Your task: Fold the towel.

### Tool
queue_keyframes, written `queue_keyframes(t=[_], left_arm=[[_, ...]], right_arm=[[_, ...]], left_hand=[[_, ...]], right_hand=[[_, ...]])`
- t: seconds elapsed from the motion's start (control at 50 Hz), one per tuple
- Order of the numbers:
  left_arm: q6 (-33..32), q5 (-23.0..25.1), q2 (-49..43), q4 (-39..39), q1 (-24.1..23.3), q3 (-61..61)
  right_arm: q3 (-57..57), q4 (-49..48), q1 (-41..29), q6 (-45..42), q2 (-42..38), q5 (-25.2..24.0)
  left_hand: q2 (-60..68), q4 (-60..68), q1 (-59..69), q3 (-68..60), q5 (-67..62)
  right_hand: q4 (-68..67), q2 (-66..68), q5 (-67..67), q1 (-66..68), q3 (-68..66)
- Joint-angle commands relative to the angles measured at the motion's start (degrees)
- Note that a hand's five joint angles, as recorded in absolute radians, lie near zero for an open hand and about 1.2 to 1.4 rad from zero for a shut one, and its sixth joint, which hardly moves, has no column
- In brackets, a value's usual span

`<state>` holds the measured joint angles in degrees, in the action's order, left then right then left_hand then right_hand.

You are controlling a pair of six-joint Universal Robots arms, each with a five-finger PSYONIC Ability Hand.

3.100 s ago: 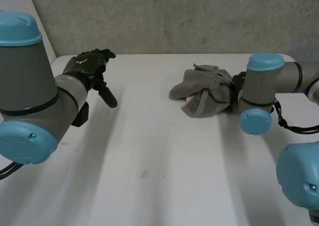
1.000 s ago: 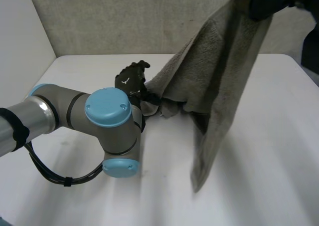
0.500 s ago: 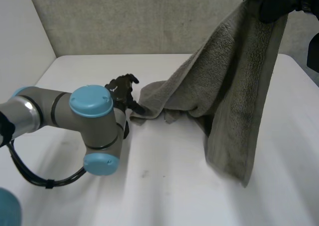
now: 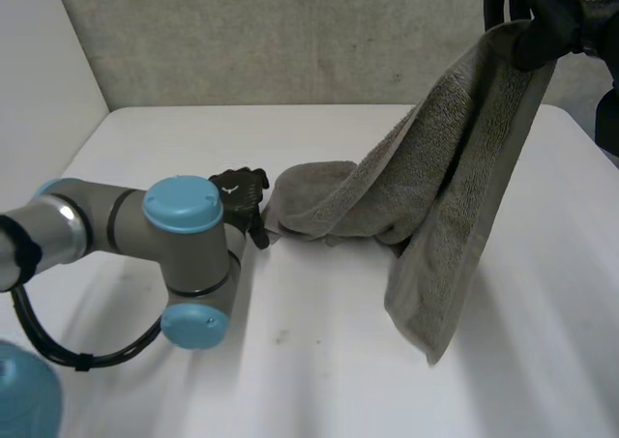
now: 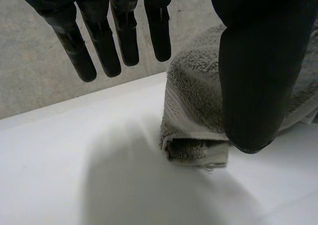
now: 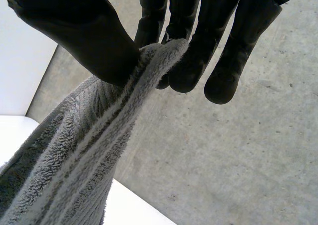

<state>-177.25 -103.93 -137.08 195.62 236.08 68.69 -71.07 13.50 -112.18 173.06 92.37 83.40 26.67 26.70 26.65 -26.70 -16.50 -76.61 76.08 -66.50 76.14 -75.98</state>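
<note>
A grey towel [image 4: 455, 167] hangs slantwise from my right hand [image 4: 551, 17], which is raised high at the table's far right. In the right wrist view the thumb and fingers [image 6: 189, 36] pinch the towel's hem [image 6: 149, 81] at a corner. The towel's low end lies rolled over on the white table [image 4: 319, 380], and a free corner dangles just above the table at the front right. My left hand [image 4: 242, 189] sits at that low end. Seen from the left wrist, its fingers [image 5: 124, 36] are straight and spread and its thumb [image 5: 253, 76] stands over the towel's folded end [image 5: 194, 111], without gripping it.
My left arm [image 4: 184, 254] lies across the table's left half. A grey wall [image 4: 290, 32] closes the back and a white wall [image 4: 39, 90] the left side. Bare tabletop stretches along the front.
The right hand has risen high, and the towel that lay bunched on the table now hangs from it. The towel's low end has rolled up by the left hand, which came down and in toward the towel.
</note>
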Motion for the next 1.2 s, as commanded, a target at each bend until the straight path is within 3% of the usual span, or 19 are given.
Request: queue_keyframes(t=[0.02,0.3,0.5,0.9,0.94,1.04,1.2], left_arm=[[-1.34,1.97,-5.38,-2.43,-0.01,-6.71],[-2.23,3.47,-10.58,-5.78,0.26,-12.61],[-2.31,3.47,-12.42,-6.21,0.70,-16.91],[-4.51,5.31,-15.93,-11.48,2.37,-23.51],[-4.86,5.49,-16.11,-11.84,2.37,-23.95],[-5.30,5.58,-16.90,-11.93,2.37,-25.79],[-5.48,6.11,-17.61,-12.37,2.37,-27.11]], right_arm=[[-0.65,-0.49,0.03,0.00,0.00,0.09],[-2.14,-2.07,1.61,0.00,-0.17,-0.61],[-3.46,-2.95,2.58,0.00,-0.17,-1.84],[-3.64,-3.83,3.02,-0.09,-0.61,-2.02],[-3.64,-3.92,3.02,-0.09,-0.88,-2.10],[-3.72,-3.92,3.02,-0.09,-1.40,-2.10],[-3.72,-4.00,3.02,-0.09,-1.84,-2.02]], left_hand=[[4.07,4.03,4.08,-4.04,-4.23],[5.58,5.55,5.60,-5.55,-5.75],[15.84,15.80,15.85,-15.81,-16.00],[16.35,16.31,16.36,-16.31,-16.51],[17.86,17.83,17.88,-17.83,-18.03],[36.35,36.31,36.36,-36.32,-36.51],[41.22,41.19,41.24,-41.19,-41.38]], right_hand=[[-3.39,3.92,-3.50,3.86,-4.02],[-3.39,3.92,-3.50,3.86,-4.02],[-3.39,3.92,-3.50,3.86,-4.02],[-3.39,3.92,-3.50,3.86,-4.02],[-3.39,3.92,-3.50,3.86,-4.02],[-3.39,3.92,-3.50,3.86,-4.02],[-3.39,3.92,-3.50,3.86,-4.02]])
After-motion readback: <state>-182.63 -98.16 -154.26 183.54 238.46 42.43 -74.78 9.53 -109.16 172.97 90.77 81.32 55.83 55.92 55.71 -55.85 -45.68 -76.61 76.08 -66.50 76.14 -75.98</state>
